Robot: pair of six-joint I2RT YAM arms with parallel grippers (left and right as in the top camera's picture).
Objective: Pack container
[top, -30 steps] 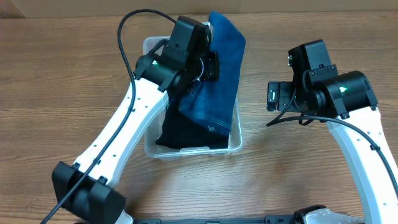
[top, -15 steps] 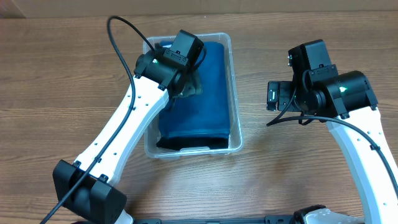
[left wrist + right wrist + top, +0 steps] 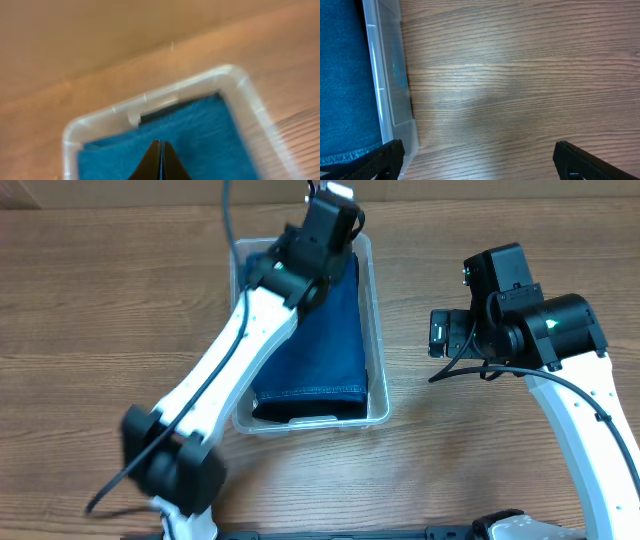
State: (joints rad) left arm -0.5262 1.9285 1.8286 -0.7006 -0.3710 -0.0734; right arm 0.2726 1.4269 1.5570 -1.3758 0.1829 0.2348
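The clear plastic container (image 3: 378, 330) stands mid-table with folded blue jeans (image 3: 320, 350) lying flat inside, over a dark garment (image 3: 300, 412) at its near end. My left gripper (image 3: 318, 235) is over the container's far end. In the left wrist view its fingers (image 3: 161, 145) are shut with nothing between them, above the jeans (image 3: 200, 135) near the container's far rim (image 3: 150, 100). My right gripper (image 3: 480, 155) is open and empty over bare table, just right of the container wall (image 3: 390, 75).
The wooden table (image 3: 500, 470) surrounds the container. The right arm (image 3: 540, 330) hovers to the container's right. A cardboard box edge (image 3: 20, 192) shows at the far left corner.
The jeans went from draped over the container's rim to lying flat inside. My left gripper let go of them and moved up toward the container's far end. The right arm stayed still.
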